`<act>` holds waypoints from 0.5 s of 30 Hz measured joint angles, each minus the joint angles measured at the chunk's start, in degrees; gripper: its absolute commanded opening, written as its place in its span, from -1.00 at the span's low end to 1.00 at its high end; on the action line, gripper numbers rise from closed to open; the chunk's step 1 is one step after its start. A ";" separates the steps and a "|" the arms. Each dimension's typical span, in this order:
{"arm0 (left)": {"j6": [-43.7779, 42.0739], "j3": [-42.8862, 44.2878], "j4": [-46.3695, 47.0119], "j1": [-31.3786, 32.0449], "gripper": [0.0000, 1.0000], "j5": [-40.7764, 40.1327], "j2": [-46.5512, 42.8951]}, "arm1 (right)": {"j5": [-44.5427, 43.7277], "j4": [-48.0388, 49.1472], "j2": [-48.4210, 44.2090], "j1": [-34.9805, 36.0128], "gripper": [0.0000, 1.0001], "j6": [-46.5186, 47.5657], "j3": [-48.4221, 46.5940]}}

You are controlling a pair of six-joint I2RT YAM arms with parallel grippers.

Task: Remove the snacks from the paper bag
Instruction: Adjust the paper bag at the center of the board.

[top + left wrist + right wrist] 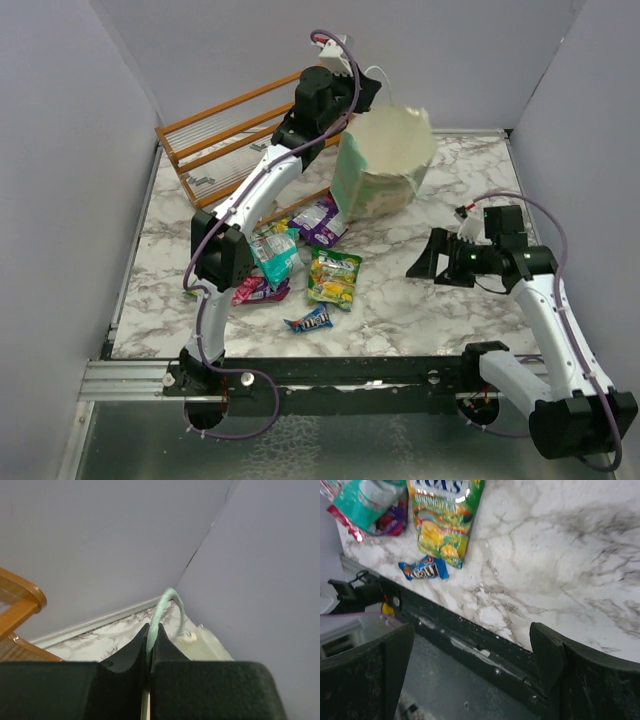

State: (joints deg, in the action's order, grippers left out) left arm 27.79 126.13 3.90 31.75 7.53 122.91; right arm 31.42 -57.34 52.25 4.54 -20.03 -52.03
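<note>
Hazard: the left tool [149,644], pressed together on only a thin mint-green handle of the tilted paper bag [385,160] at upper centre, may tear or lose it, dropping the bag onto the snacks [333,277] lying centre-left on the desk [430,315], since the right tool [472,650] stands spread and empty at right.

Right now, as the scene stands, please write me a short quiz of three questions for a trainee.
1. True or false: the jaws of the right arm stand open and hold nothing.
2. What do the jaws of the left arm grip? A) the wooden rack B) the handle of the paper bag C) a purple packet
3. Fill in: the snack lying closest to the arms' bases is the small ___ bar.
Key: 1 true; 2 B; 3 blue.
</note>
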 measured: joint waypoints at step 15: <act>7.69 1.55 1.27 -1.25 -1.00 5.64 0.35 | -11.47 2.71 -3.52 3.06 0.99 -2.75 -6.45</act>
State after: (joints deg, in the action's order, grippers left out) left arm 35.48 127.68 5.17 30.50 13.17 123.26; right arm 19.94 -54.63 48.73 7.60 -22.79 -58.48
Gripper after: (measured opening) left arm 0.013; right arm 0.994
